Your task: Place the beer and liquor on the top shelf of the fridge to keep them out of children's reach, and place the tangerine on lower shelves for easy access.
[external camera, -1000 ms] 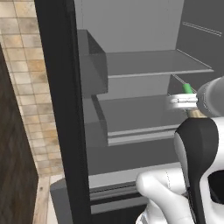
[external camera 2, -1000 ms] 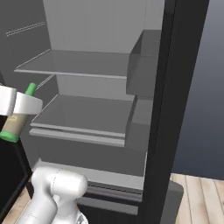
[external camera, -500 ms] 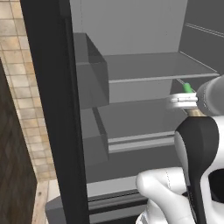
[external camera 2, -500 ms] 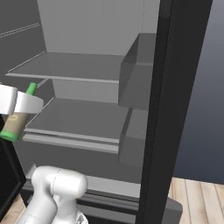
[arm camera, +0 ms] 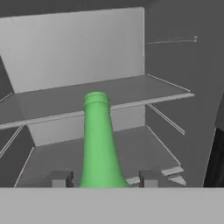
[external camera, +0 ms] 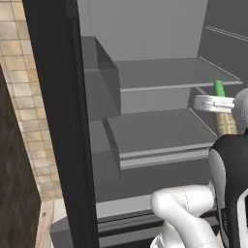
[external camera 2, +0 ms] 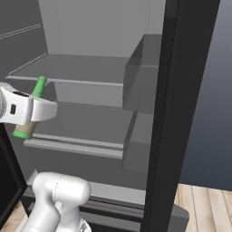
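The beer is in the pincer, which is closed on the body of the bottle: in the hand view the two dark finger tips stand on both sides of the green glass and the long neck rises between them. In the right base view the beer leans a little, with its green mouth up and toward the fridge and its tan label below the white hand. In the left base view the beer is at the right edge, in front of the open fridge and not yet inside it.

I think the bottle is held high on its body so that the neck is free and the base can go down flat on a shelf. The mouth is about level with the top shelf of the fridge, so the bottle probably must go higher before it can go in.

The top shelf carries nothing, and the lower shelf under it is also bare. The boxy door bins look empty as far as I can see into them.
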You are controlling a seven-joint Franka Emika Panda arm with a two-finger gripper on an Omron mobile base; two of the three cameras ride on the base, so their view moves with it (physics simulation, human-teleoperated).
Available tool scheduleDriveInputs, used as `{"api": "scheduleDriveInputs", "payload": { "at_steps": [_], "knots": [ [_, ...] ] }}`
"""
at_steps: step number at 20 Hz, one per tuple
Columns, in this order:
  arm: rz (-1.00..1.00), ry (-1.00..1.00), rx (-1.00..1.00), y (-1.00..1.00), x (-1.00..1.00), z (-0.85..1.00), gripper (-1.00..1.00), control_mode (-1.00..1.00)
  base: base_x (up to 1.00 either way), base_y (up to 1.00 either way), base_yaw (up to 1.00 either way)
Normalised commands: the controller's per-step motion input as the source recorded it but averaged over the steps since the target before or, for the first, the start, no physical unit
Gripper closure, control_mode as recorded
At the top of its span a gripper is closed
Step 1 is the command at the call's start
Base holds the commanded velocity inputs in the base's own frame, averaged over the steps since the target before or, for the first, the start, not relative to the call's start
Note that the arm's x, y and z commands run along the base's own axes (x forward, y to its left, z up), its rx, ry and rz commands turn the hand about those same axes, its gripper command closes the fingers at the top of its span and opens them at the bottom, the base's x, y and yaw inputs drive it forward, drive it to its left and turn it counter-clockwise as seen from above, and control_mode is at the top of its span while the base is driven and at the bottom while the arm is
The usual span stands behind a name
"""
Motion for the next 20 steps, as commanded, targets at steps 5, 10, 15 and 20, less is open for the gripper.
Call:
{"api": "scheduleDriveInputs", "payload": {
  "at_steps": [5, 10, 15, 20],
  "knots": [
    [0.00, -0.44, 0.06, -0.23, 0.25, 0.04, 1.00, -1.00, 0.00, 0.00, 0.00],
    [0.00, -0.40, 0.01, -0.07, 0.27, 0.20, 1.00, -1.00, 0.00, 0.00, 0.00],
    [0.00, -0.25, 0.00, 0.00, 0.24, 0.42, 1.00, -1.00, 0.00, 0.00, 0.00],
    [0.00, -0.20, 0.00, 0.00, 0.20, 0.40, 1.00, -1.00, 0.00, 0.00, 0.00]
  ]
}}
